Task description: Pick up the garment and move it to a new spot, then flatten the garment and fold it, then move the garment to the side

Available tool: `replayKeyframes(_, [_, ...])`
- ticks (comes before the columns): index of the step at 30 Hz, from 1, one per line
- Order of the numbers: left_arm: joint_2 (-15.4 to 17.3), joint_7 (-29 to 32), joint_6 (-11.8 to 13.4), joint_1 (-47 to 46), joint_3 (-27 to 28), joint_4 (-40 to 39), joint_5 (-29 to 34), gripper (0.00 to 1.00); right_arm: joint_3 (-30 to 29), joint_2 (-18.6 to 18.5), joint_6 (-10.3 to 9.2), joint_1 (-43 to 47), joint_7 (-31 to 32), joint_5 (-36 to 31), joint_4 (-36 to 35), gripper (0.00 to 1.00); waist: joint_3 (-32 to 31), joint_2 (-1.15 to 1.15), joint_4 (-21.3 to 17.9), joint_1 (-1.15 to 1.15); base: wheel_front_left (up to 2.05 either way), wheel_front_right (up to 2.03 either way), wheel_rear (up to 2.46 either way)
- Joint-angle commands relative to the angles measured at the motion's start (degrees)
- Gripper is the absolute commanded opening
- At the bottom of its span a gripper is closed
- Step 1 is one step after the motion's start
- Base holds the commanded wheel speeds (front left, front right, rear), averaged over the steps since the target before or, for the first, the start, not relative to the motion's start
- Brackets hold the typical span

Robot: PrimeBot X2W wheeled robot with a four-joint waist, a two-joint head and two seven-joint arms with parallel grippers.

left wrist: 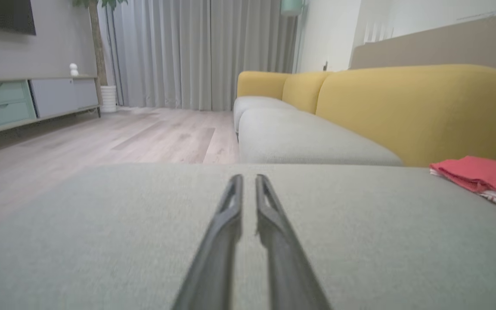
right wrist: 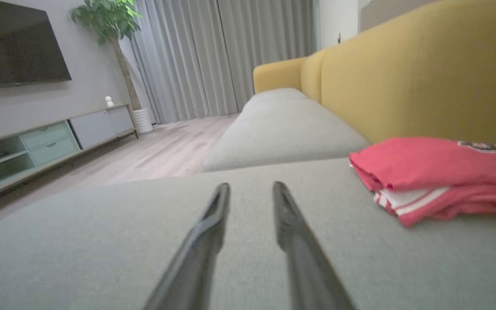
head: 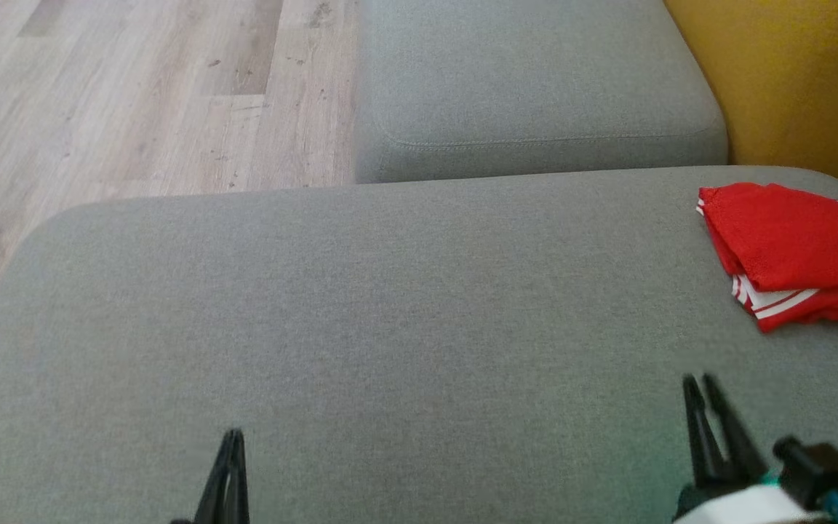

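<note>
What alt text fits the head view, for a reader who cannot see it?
A folded red garment lies at the far right of a grey sofa seat, near the yellow backrest. The left gripper and right gripper hover at the bottom edge, both empty, apart from the garment.

A folded red garment lies on the wide grey cushion, at its far right corner, white-striped edges showing under the top layer. A second grey cushion adjoins its far edge.
</note>
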Motion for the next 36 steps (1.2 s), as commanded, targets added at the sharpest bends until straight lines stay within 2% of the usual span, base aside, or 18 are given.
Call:
replayKeyframes(1, [0.0,0.0,0.0,0.1,0.0,0.4,-0.1,0.0,0.0,0.0,0.0,0.2,0.1,0.1,0.4,0.0,0.0,0.0,0.0,0.0,0.0,0.0,0.0])
replayKeyframes(3, [0.0,0.1,0.0,0.6,0.0,2.0,-0.4,0.0,0.1,0.0,0.0,1.2,0.2,0.3,2.1,0.0,0.0,0.0,0.0,0.0,0.0,0.0,0.0])
replayKeyframes(36, [1.1,4.4,-2.3,-5.1,2.6,4.2,-23.9,0.0,-2.4,0.5,-0.01,-3.0,5.5,21.4,2.2,0.0,1.9,0.0,-0.6,0.0,0.0,0.0,0.0])
